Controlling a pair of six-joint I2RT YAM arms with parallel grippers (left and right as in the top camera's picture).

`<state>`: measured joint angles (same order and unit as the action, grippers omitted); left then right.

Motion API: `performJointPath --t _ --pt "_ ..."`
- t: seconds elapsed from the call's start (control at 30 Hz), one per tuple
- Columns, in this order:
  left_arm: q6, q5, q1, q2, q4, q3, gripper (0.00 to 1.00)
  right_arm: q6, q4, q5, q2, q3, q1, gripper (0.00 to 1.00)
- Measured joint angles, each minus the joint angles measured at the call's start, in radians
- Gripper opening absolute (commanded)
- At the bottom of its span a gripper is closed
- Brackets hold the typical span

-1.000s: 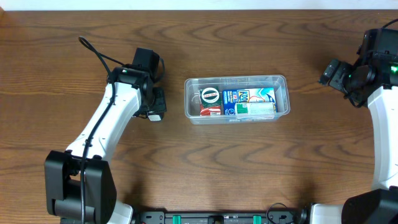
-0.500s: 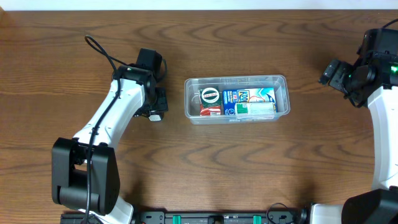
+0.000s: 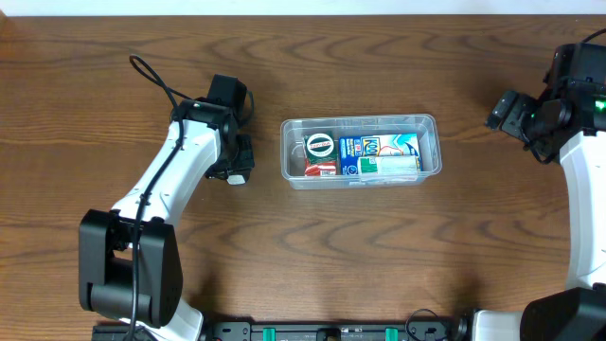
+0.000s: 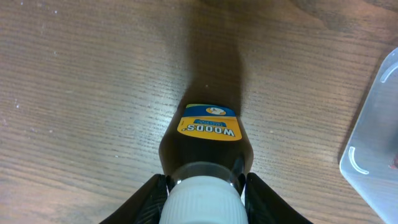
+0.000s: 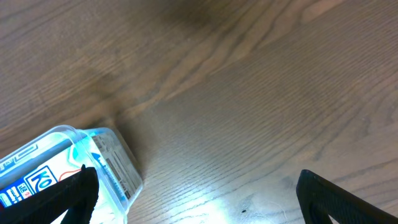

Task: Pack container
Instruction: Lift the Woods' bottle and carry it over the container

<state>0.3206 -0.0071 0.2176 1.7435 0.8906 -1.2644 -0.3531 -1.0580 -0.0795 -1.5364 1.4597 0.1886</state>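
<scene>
Brown wood-grained tabletop [image 3: 379, 246] bearing a clear colourless plastic container [image 3: 360, 119] with a blue-and-white printed carton [image 3: 379, 146] inside, and a dark brown bottle [image 4: 211, 93] with white cap [image 4: 202, 199] and yellow-and-blue label [image 4: 209, 129].

- You get bright, even light from above in the overhead view. The table [image 3: 312, 246] shows sharp grain edge to edge, with only soft, short shadows beside the left arm [image 3: 175, 180].
- The clear container [image 3: 360, 118] carries faint pale glints along its rim.
- In the left wrist view the bottle [image 4: 208, 146] throws a broad dark shadow up the wood. Its white cap [image 4: 202, 198], nearest your lens, is blurred and almost washed out.
- In the right wrist view a glare patch sits on the wood at bottom middle, and the top is dimmer. The right gripper's fingers [image 5: 62, 196] are soft black shapes in the corners.
</scene>
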Motion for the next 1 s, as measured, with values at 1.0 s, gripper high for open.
performJointPath --t 1.0 --pt "-0.067 0.088 0.010 -0.295 0.011 -0.021 0.20 0.000 0.000 0.000 0.000 0.000 0.000 0.99"
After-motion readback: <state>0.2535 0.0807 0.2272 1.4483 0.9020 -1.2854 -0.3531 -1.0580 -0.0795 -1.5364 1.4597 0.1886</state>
